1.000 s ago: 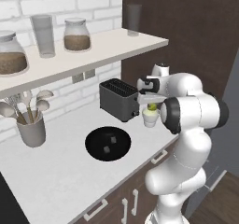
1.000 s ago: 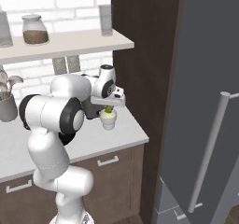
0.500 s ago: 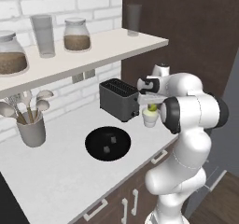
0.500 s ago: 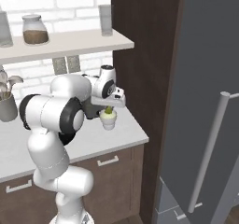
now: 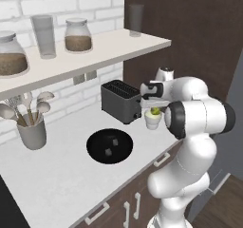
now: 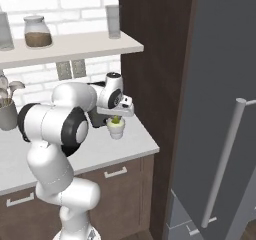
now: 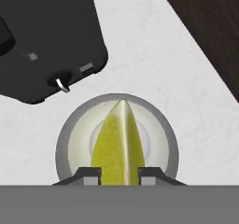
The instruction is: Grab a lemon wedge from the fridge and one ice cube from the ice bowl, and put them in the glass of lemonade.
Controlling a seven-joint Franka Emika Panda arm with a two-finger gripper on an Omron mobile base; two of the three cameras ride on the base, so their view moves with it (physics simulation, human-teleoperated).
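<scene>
My gripper (image 7: 119,174) is shut on the lemon wedge (image 7: 116,143), a yellow-green sliver held point-forward between the two finger tips. Directly beneath it stands the glass of lemonade (image 7: 65,146), its round rim framing the wedge. From the left base view the gripper (image 5: 154,109) hovers just over the small whitish glass (image 5: 153,121) on the counter, with the wedge (image 5: 155,112) at the glass's mouth. The right base view shows the same glass (image 6: 116,130) under the hand (image 6: 116,118). The black ice bowl (image 5: 90,146) lies left of the glass. The grey fridge (image 6: 220,109) stands at the right.
A black toaster (image 5: 121,101) sits right behind the glass, its corner and lever close to the hand (image 7: 42,36). A grey utensil pot (image 5: 32,134) stands far left. A shelf (image 5: 95,56) with jars and tumblers hangs above. A dark cabinet wall (image 6: 155,59) borders the counter's right end.
</scene>
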